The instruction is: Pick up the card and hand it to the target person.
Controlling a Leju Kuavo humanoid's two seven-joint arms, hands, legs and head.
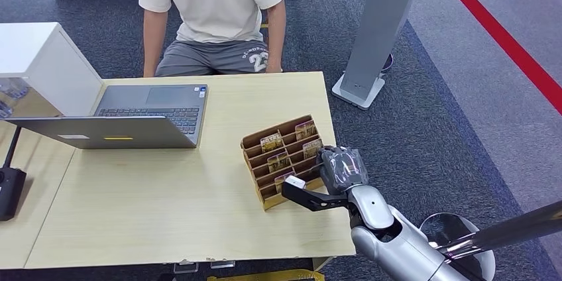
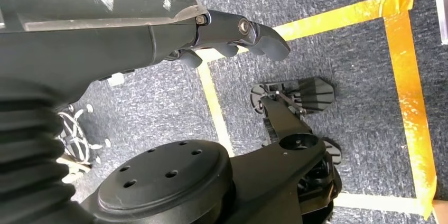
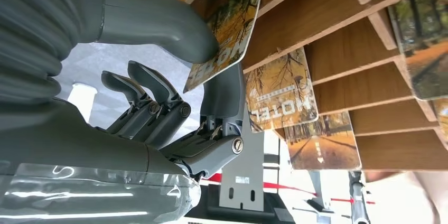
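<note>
Right wrist view showed the right robot hand (image 3: 211, 76) pinching a card (image 3: 227, 28) between thumb and a finger, still at the wooden rack (image 1: 281, 162) near the bench's (image 1: 166, 208) right edge. Judged risk: the thin pinch could slip, or the card snag the rack.

My right hand (image 3: 174, 113): matt grey plastic thumb and darker smooth fingers, its back under a glossy clear film; my forearm is brushed silver metal. Card (image 3: 227, 34) between my thumb and a finger: glossy printed surface with an autumn scene. Card rack (image 1: 281, 160): bare brown wood with visible grain, matt. Counter (image 1: 166, 208): pale wood-look laminate, smooth and low in sheen. Laptop (image 1: 132, 122): satin grey metal-look shell. Floor (image 2: 359, 65): rough blue-grey carpet, crossed by shiny yellow tape (image 2: 407, 76). My left hand (image 2: 232, 34): matt dark plastic.
</note>
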